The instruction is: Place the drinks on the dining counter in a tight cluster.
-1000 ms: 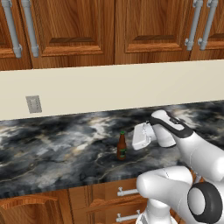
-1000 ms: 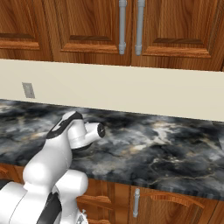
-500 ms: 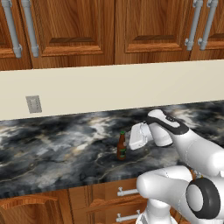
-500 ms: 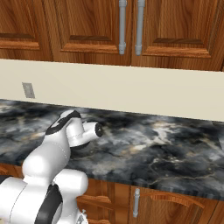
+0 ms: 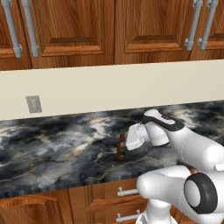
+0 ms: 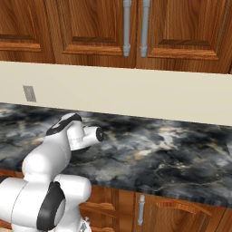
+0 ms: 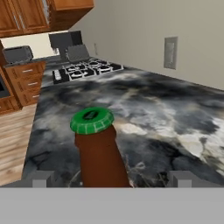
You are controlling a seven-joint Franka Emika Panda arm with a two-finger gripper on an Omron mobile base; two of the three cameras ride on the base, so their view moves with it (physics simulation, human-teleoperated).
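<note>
So the slim brown beer bottle (image 5: 121, 146) is standing upright on the marbled wall counter (image 5: 52, 148) under the wooden cabinets (image 5: 113, 30), a bit back from the front edge, with nothing else near it. The gripper (image 5: 129, 139) is parked just beside it at neck height, coming in sideways from the bottle's right in the left base view. In the hand view the green cap (image 7: 92, 120) and brown neck sit dead centre between the two finger tips (image 7: 40, 178), which are spread wide with clear daylight on both sides, so nothing is gripped yet. For the grab to go well, the hand should probably be eased further forward and a touch lower so the pads land on the thicker body, or at least below the cap, rather than on the tapered neck where slipping is likely. Centring looks good already, so it shouldn't be messed with; a lopsided close would likely tip a tall narrow bottle like this. The squeeze is best done only once the bottle is properly between the pads, then a straight lift before any swing. The dining counter isn't visible from here, so a carry is presumably ahead, and a firm, low grip would be wanted for that.
</note>
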